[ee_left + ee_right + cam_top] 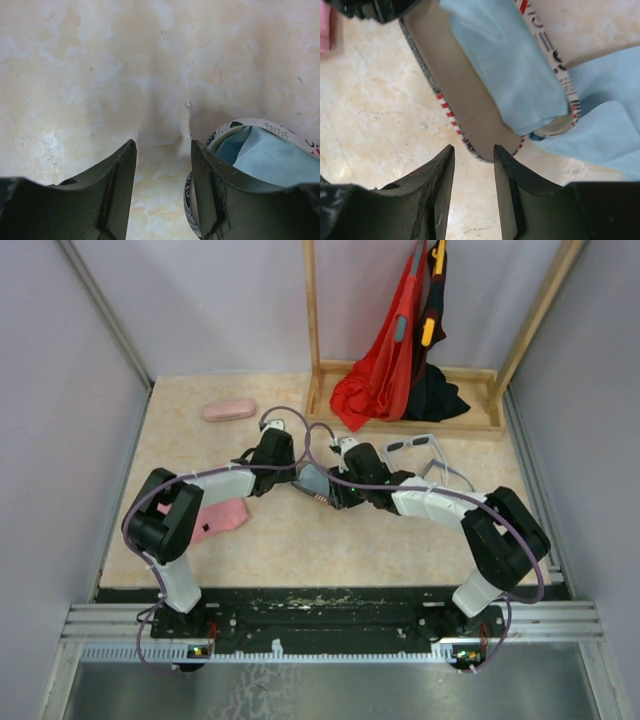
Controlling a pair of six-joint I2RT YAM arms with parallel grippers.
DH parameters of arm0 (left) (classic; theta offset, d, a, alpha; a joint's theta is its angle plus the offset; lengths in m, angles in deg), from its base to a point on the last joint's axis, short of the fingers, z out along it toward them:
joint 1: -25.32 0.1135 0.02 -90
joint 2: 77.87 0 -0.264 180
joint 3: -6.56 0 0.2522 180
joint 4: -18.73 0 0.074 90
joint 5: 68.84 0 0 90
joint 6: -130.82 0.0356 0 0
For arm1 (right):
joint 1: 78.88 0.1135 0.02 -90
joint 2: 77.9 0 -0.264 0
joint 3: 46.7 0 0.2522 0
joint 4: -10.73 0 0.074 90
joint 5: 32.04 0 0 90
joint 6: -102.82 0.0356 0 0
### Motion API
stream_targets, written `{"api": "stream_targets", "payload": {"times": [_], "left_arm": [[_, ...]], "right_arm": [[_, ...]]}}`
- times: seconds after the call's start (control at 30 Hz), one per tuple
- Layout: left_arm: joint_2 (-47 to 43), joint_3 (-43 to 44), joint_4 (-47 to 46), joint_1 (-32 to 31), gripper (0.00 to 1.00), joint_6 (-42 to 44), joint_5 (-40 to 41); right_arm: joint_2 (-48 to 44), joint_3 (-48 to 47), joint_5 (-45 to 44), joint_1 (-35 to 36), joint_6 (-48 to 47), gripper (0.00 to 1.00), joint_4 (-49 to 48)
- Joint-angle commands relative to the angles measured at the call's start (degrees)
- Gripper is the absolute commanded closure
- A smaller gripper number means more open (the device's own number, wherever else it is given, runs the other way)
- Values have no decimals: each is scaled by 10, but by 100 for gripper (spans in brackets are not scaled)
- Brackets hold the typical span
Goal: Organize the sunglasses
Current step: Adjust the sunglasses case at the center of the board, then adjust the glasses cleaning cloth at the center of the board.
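Note:
The white-framed sunglasses (410, 444) with dark lenses lie at the back right of the table. The thin grey-framed glasses (446, 473) lie just right of them, beside my right arm. Both grippers meet at an open flag-printed case (313, 481) mid-table. My left gripper (287, 466) is open and empty in the left wrist view (162, 150), with the case rim (220, 134) outside its right finger. My right gripper (336, 487) is partly open in the right wrist view (474, 150), its tips just short of the case edge (465, 137). A light-blue cloth (505, 65) lies in the case.
A second blue cloth (602, 120) lies beside the case. A pink case (228, 410) lies at the back left, a pink cloth (220, 519) under my left arm. A wooden rack (400, 424) with red and black bags (385, 370) stands at the back right.

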Motion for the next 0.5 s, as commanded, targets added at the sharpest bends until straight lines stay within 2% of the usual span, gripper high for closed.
{"api": "stream_targets", "payload": {"times": [0.0,0.1,0.27,0.4,0.47], "left_arm": [[0,27,5,8,45,15,3],[-35,21,5,19,44,15,16],[-92,-4,5,25,43,8,28],[-149,-45,10,26,43,-12,37],[-177,-74,10,26,43,-19,36]], "right_arm": [[-52,25,-8,9,22,62,-21],[-110,53,-88,4,15,60,-8],[-163,87,-83,-52,17,59,-30],[-132,50,-62,-81,-14,60,-27],[-103,27,-59,-86,-28,64,-21]]}}
